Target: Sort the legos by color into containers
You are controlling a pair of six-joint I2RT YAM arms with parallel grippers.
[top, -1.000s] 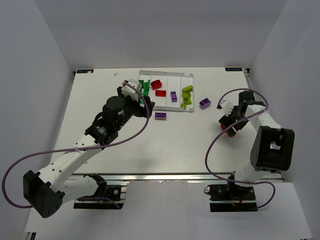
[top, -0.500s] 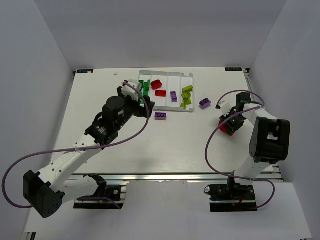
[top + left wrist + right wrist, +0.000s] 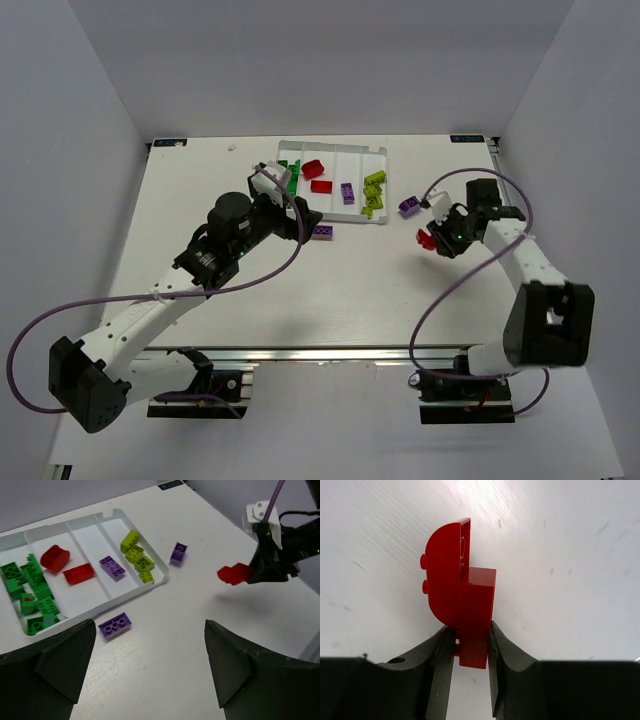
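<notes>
Clearly red lego (image 3: 462,580) clamped in right tool (image 3: 470,629), held above table (image 3: 560,555).

Dark fingers (image 3: 440,670) pinch a red lego (image 3: 462,600) above the white table (image 3: 570,555).

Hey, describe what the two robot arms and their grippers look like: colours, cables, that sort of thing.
The left arm and right arm both have white links joined by chunky black joint housings. A thin purple cable loops loosely alongside each. The left gripper and right gripper have matte black, wedge-shaped fingers that taper toward the tips. No markings are legible.
</notes>
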